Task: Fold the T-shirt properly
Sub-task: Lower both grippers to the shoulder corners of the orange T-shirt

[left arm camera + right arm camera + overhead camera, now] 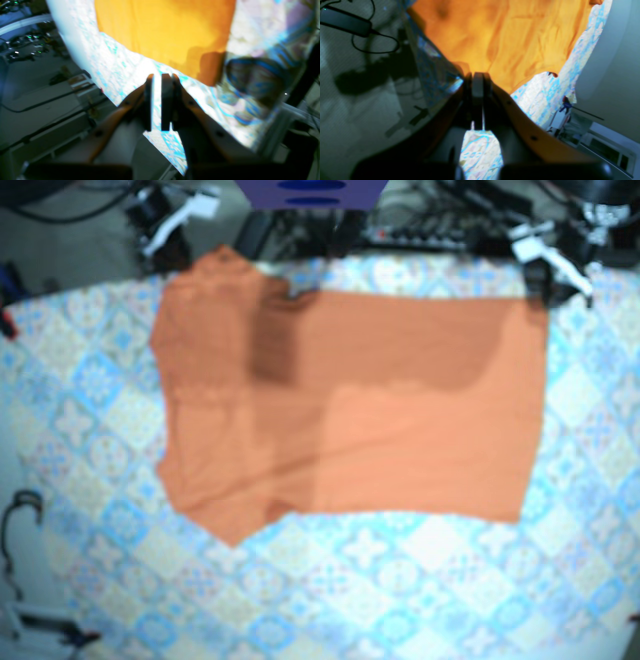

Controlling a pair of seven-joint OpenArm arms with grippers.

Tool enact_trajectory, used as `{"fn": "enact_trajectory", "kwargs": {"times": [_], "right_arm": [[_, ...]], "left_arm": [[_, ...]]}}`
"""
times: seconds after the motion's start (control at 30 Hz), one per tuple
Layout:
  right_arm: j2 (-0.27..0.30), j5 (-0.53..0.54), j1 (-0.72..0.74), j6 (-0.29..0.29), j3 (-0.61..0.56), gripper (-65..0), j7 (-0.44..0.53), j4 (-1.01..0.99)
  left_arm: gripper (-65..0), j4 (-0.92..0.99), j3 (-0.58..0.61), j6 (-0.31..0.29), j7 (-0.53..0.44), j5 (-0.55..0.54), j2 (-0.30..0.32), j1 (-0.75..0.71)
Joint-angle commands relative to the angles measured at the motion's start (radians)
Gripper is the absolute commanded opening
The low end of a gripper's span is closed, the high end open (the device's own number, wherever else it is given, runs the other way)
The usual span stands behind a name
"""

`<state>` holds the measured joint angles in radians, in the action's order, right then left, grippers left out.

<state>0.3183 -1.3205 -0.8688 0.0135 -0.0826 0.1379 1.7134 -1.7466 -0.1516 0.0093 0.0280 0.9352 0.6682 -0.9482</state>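
Base view: orange T-shirt point(340, 400), lying flat towards the far edge of the worktop point(400, 590), sleeves at the view's left. Left gripper point(158, 76): jaws a slit apart, empty, near the far edge. Right gripper point(477, 75): jaws pressed together, nothing visibly pinched (tips blurred). Step: apparently between grasps. Next: both must open wider, then pinch the shirt's far edge.

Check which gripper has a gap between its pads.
The left gripper: tablecloth shows through a narrow slit between its pads. The right gripper has its pair pressed together, no gap at the tips.
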Motion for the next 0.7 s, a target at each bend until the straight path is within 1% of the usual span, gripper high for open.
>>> {"fn": "enact_trajectory", "kwargs": {"times": [0.0,0.07,0.2,0.27,0.37,0.5,0.67], "right_arm": [[0.008,0.009,-0.013,-0.016,0.008,-64.6,0.002,0.004],[0.008,0.009,-0.013,-0.016,0.013,-63.0,0.002,0.003],[0.008,0.009,0.016,-0.019,0.014,-56.9,0.001,0.003],[0.008,0.009,0.039,-0.04,0.014,-54.0,-0.008,-0.005],[0.008,0.009,0.07,-0.062,0.014,-50.9,-0.05,-0.019],[0.008,0.011,0.09,-0.062,0.014,-48.4,-0.06,-0.033],[0.012,0.011,0.098,-0.062,0.016,-48.1,-0.062,-0.068]], "left_arm": [[-59.9,-0.011,-0.006,0.021,0.002,-0.006,0.015,-0.005],[-59.9,-0.011,-0.006,0.021,0.002,-0.006,0.015,-0.005],[-59.9,-0.011,-0.006,0.021,0.0,-0.006,0.015,-0.005],[-59.9,-0.011,-0.006,0.021,0.0,-0.006,0.015,-0.005],[-59.9,-0.011,-0.006,0.021,0.0,-0.04,0.015,-0.005],[-59.9,-0.011,-0.007,0.021,0.0,-0.066,0.015,-0.005],[-59.9,-0.011,-0.01,0.021,0.0,-0.066,0.015,-0.005]]}}
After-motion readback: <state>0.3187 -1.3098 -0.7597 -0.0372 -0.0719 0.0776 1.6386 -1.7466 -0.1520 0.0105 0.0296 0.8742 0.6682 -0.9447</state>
